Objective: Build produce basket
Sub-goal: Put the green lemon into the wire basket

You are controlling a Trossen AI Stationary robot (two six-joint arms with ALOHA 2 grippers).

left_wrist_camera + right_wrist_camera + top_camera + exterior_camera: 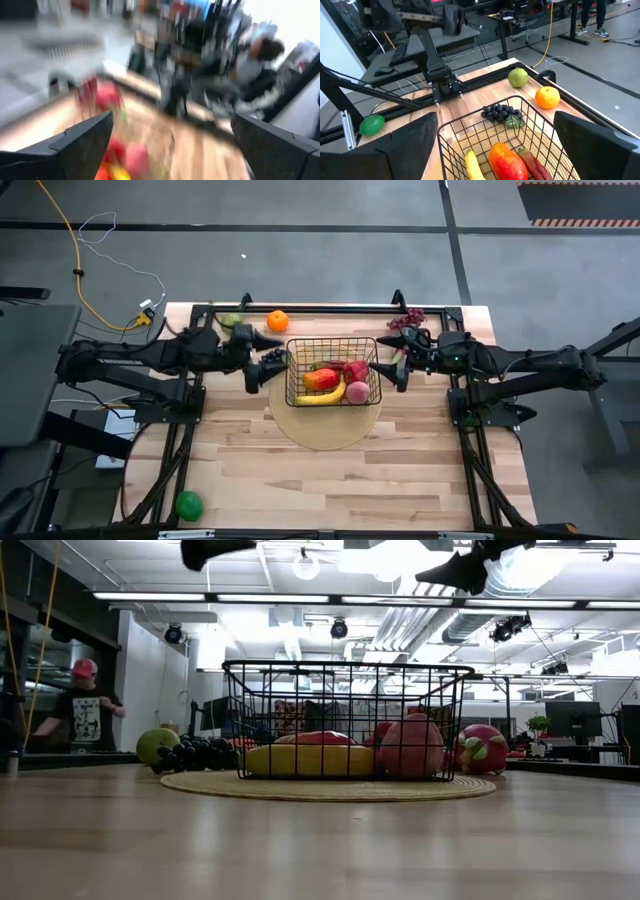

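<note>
The black wire basket point(331, 340) stands on a round pale woven mat point(325, 430). Inside lie a yellow banana point(320, 398), a red-orange mango point(320, 379) and a peach point(357, 391). Purple grapes point(499, 112) lie on the table against the basket's left side. The pink dragon fruit point(482, 750) sits by its right side. An orange point(277, 321), a green pear point(232, 321) and red grapes point(405, 318) lie near the far edge. My left gripper point(265, 363) hangs open above the purple grapes. My right gripper point(388, 364) hangs open over the basket's right end.
A green ball point(189, 504) lies alone at the table's near left corner. Bare wood stretches in front of the mat to the near edge point(330, 520). A person point(85, 705) stands in the room beyond the table's far left.
</note>
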